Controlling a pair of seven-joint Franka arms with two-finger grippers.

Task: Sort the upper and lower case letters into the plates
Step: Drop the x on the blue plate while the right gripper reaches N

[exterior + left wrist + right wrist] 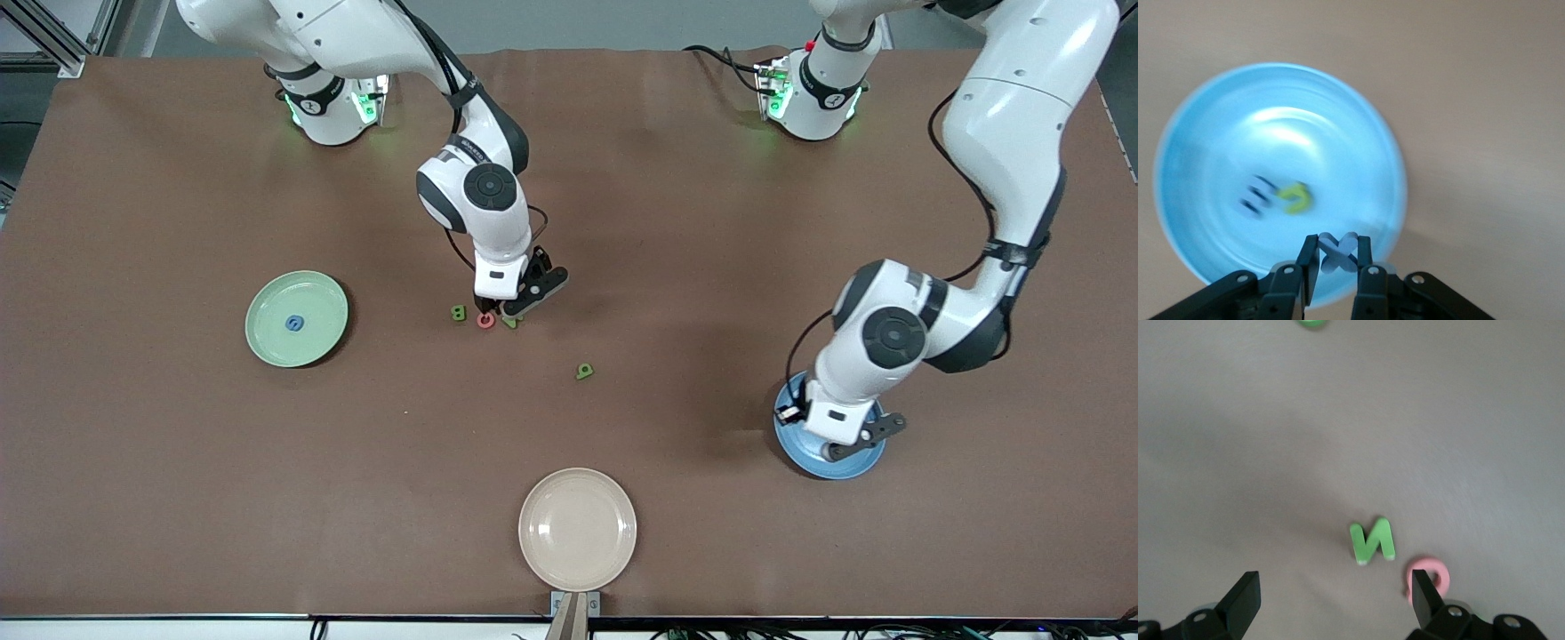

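Left gripper [1337,257]: fingers pinched on a pale blue letter X [1337,252], hanging over the blue plate [1198,120] at the left arm's end of the table. In the left wrist view the plate already holds a yellow-green letter [1295,198] and a dark blurred piece [1255,195] just beside it; neither can be read.

Right gripper [1331,603]: fingers spread wide, nothing between them, low over the cluster at mid-table. The green N [1372,541] lies flat on the cloth between the two fingers; the coral letter [1429,575] touches or nearly touches the fingertip on the right of the wrist view, cannot tell which.

Front view, outward from the cluster: green B [459,313] sits beside the coral piece toward the right arm's end. A lone green letter [584,371] lies apart from the cluster, nearer the front camera. The pale green plate [267,342] holds one blue letter [294,324].

Progress, as a judgement: three letters plated, one more about to be released, four on the cloth. Roughly halfway.

Room: open cloth around both plates and around the lone letter. The cluster is tight; closing on the N risks nudging the coral piece. The cream plate [544,542] near the front edge holds nothing and is well apart from both arms. X hangs roughly over the plate's middle.
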